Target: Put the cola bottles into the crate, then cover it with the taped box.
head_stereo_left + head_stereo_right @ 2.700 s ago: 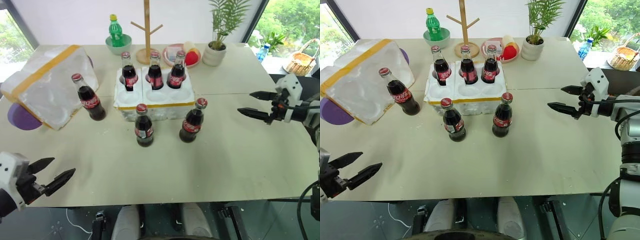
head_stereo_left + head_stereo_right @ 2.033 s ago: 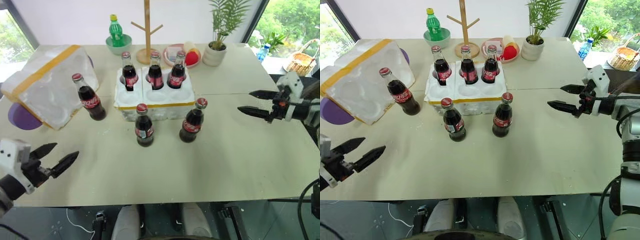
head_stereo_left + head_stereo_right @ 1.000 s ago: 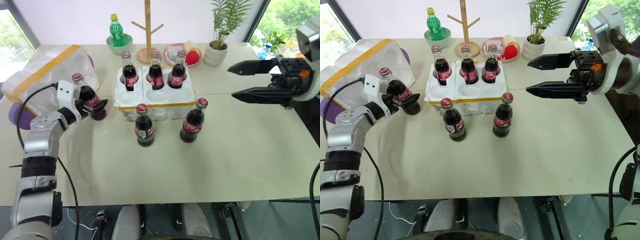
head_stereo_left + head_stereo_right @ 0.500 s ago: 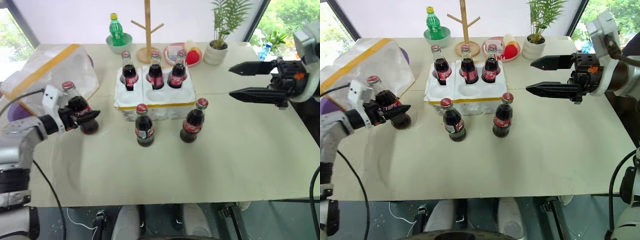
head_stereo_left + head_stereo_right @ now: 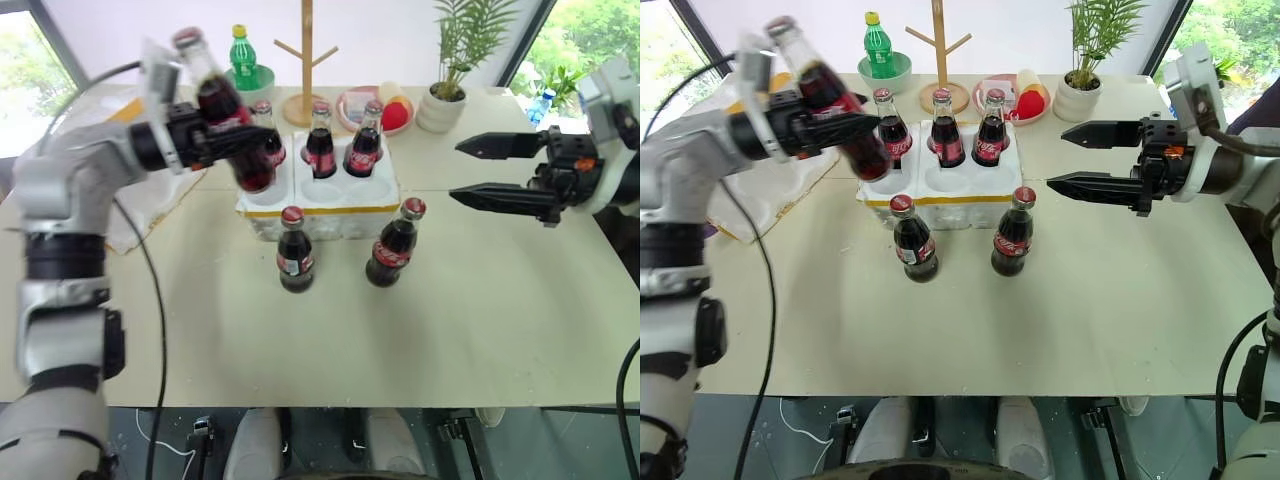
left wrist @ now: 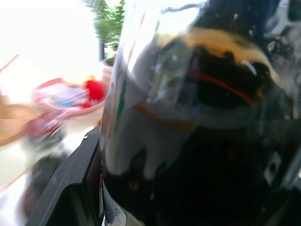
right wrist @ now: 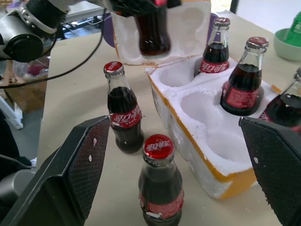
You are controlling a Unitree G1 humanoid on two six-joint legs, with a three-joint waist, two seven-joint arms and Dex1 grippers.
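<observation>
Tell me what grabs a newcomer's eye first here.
The left hand holds a cola bottle tilted in the air beside the crate, where three bottles stand in the far wells. Two more bottles stand on the table in front, and the right hand hovers open nearby.

The two head cameras are looking forward and down over the counter (image 5: 480, 330) from above, and both are showing the same scene, with a small shift to the side between them. The left wrist camera is sitting very near a dark bottle (image 6: 202, 132), looking along its tool. The right wrist camera is looking low across the counter at the foam tray (image 7: 207, 141), which the head cameras are also showing.
</observation>
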